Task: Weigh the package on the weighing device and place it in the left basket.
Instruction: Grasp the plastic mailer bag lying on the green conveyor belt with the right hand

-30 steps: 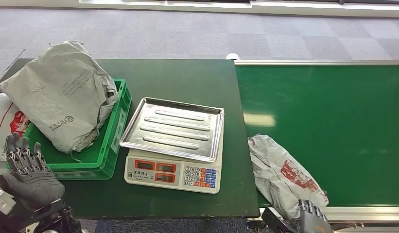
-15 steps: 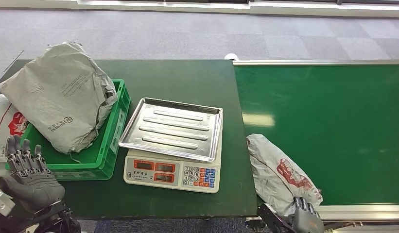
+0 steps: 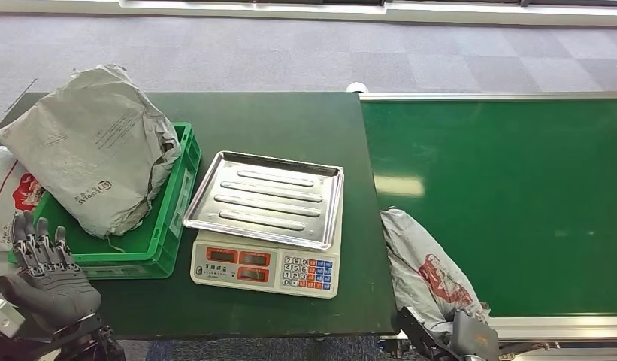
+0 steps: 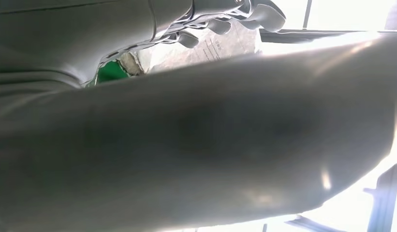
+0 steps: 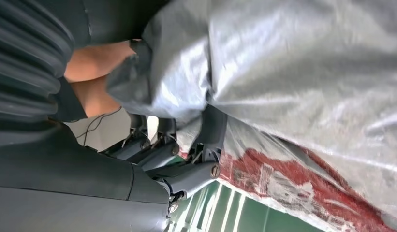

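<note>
Head view: three packages (image 3: pixel 429 274), one under the clasping right robot hand (image 3: pixel 470 340).

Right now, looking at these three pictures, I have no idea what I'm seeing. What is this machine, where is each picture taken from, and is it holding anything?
This is a humanoid robot with two arms. The wide picture is its own view, looking down from its head. On the dark green table stands a weighing scale with a bare steel pan. Beside it a green basket already holds a large grey package. On the green conveyor belt lies a smaller grey package with red print.

The other two pictures come from cameras at the wrists, so they look turned. The right hand has its fingers against that smaller package, apparently taking hold of it. The left hand waits with spread fingers, holding nothing; its own camera picture is mostly blur.
</note>
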{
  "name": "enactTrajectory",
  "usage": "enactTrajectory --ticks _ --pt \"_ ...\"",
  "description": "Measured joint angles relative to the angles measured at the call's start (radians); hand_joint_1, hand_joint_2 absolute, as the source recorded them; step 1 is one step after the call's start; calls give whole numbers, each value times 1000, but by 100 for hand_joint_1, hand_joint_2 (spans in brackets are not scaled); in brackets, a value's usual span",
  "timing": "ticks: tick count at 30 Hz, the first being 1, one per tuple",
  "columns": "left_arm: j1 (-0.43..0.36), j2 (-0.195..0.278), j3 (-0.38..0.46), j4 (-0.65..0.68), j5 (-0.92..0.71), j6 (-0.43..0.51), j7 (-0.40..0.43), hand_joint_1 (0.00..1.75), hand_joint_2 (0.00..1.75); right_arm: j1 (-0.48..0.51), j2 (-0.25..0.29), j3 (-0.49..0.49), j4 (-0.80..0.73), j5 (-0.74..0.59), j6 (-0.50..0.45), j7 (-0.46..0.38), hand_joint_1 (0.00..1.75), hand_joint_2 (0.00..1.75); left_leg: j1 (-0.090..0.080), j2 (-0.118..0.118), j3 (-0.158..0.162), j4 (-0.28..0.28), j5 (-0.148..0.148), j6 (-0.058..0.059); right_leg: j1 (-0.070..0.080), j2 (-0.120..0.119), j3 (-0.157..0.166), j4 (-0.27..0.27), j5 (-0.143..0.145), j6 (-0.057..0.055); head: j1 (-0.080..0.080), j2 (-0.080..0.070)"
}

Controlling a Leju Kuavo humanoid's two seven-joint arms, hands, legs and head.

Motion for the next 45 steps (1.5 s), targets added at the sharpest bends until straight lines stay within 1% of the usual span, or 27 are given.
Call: enactTrajectory --ticks 4,8,12,15,17,19,21,23,24,26,28,32,34,37,41,43,45 --pt "3 -2 0 0 0 -1 -6 0 0 4 0 0 -4 4 -17 -16 175 175 0 2 -1 0 0 0 0 2 -1 0 1 -1 0 0" --pt "6 -4 1 0 1 -2 -13 0 0 -4 1 0 -32 12 -70 -41 175 175 0 3 2 0 0 0 0 4 -2 1 2 -1 0 0" --pt "11 -10 1 -4 1 -2 -21 0 0 -18 1 -9 -92 73 -174 -73 175 175 0 0 6 0 3 -1 0 2 -2 1 3 -1 0 0" --pt "18 -16 1 -10 1 -4 -31 0 0 -29 -2 -37 -166 136 -277 -96 175 175 0 0 5 0 3 -1 0 1 -3 1 3 -1 0 0" --pt "24 -20 1 -14 1 -5 -42 0 0 -41 -19 -61 -228 166 -341 -107 175 175 -1 0 4 0 3 -1 -1 1 -3 1 3 -1 0 0" --pt "27 -23 1 -16 3 -5 -50 0 0 -64 -50 -89 -280 178 -377 -120 175 175 -1 0 4 0 3 -1 -1 1 -4 1 3 -1 0 0" --pt "27 -24 1 -16 5 -5 -54 0 0 -82 -72 -107 -304 180 -393 -128 175 175 -1 0 4 0 3 -1 -1 1 -4 1 3 -1 0 0" --pt "27 -24 1 -16 6 -5 -54 0 0 -86 -76 -111 -307 179 -395 -130 175 175 -1 0 4 0 3 -1 -1 1 -4 1 3 -1 0 0" --pt "27 -24 1 -16 6 -5 -55 0 0 -98 -90 -121 -318 179 -400 -134 175 175 -1 0 4 0 3 -1 -1 1 -4 1 3 0 0 0" --pt "22 -24 1 -13 14 -5 -59 0 0 -160 -147 -142 -342 192 -430 -151 175 175 -2 1 1 0 3 -1 -1 2 -4 1 4 0 0 0" --pt "14 -24 1 -7 23 -4 -63 0 0 -248 -211 -150 -354 212 -457 -169 175 175 -2 2 -2 0 3 -1 -2 2 -4 2 4 0 0 0" --pt "8 -23 -3 2 29 1 -71 0 0 -388 -283 -127 -351 232 -459 -185 175 175 -2 1 4 1 6 -1 -2 2 -5 3 6 1 0 0" --pt "8 -23 -4 6 33 1 -73 0 0 -457 -309 -98 -340 242 -452 -195 175 175 -2 0 0 1 6 -1 -2 2 -4 4 7 1 0 0" --pt "1 -22 -12 12 39 0 -73 0 0 -609 -340 -16 -285 264 -419 -212 175 175 -3 3 -4 1 8 -2 -3 4 -4 6 8 0 0 0" --pt "-19 -21 -30 32 39 -2 -71 0 0 -810 -350 136 -170 270 -388 -213 175 175 -3 1 0 1 12 -2 -3 4 -7 6 11 0 0 0" --pt "-23 -20 -35 42 39 -2 -72 0 0 -870 -351 200 -128 269 -390 -202 175 175 -2 -2 -1 1 13 -3 -2 2 -7 6 11 0 0 0" --pt "-25 -18 -36 48 41 -2 -72 0 0 -905 -350 245 -101 257 -391 -204 175 175 -2 -3 -2 1 13 -3 -2 0 -7 7 11 0 0 0"
